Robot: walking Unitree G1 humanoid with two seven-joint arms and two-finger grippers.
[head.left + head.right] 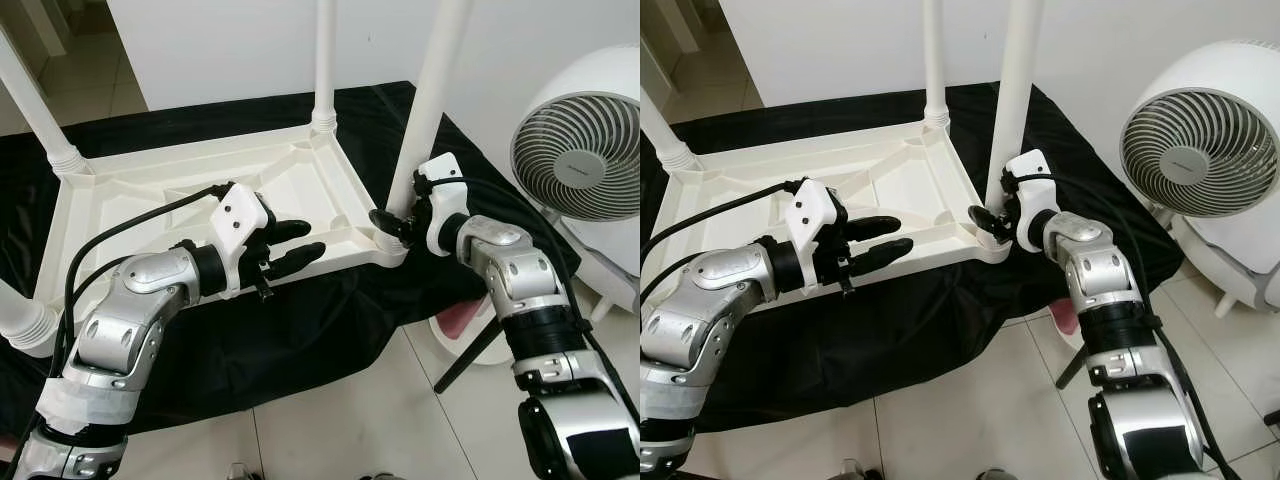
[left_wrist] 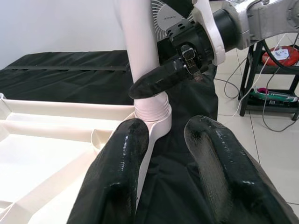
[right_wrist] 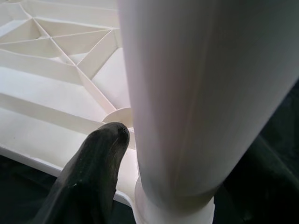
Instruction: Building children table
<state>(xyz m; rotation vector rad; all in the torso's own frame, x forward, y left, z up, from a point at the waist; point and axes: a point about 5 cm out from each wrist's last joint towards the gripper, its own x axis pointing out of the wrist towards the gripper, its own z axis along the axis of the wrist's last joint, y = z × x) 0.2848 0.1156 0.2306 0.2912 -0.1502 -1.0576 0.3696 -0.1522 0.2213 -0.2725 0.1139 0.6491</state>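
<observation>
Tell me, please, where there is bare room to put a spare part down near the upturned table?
Bare floor tiles lie between the two arms, in front of the black cloth. It is crowded at the near corner leg, where the right tool grips, and by the fan.

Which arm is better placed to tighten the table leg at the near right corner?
The right. The right claw is already around that leg at its base, while the left claw, open, hovers over the tabletop's near edge.
</observation>
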